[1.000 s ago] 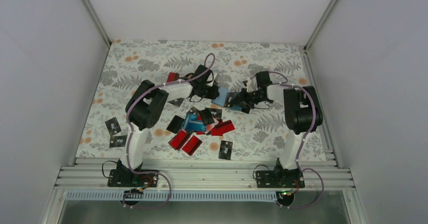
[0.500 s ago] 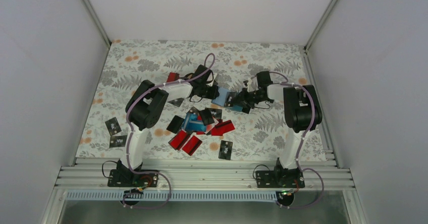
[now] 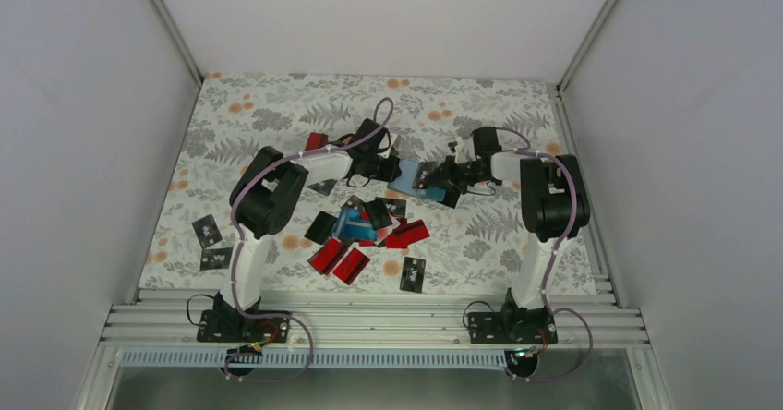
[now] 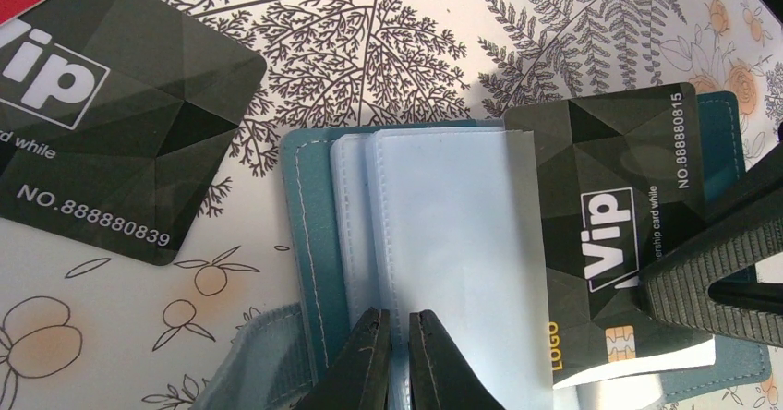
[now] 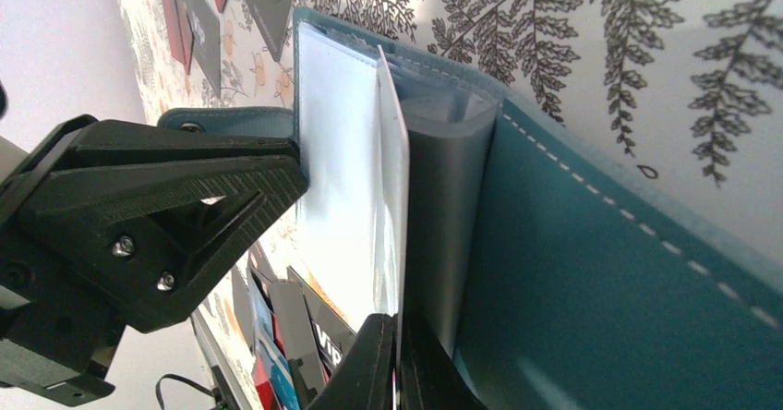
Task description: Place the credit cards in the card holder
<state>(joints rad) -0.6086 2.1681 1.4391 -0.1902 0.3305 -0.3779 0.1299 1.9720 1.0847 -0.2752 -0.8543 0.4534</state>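
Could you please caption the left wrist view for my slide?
Left gripper pinches a clear sleeve of the card holder while the right gripper holds a black VIP card partly tucked in.

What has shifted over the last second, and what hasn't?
The right tool, shut on a black card, moved slightly right and away from the arm bases. That carried the card farther over the open card holder. Nothing was picked up or released. The left tool stayed pinched on a holder sleeve, and the loose cards did not move.
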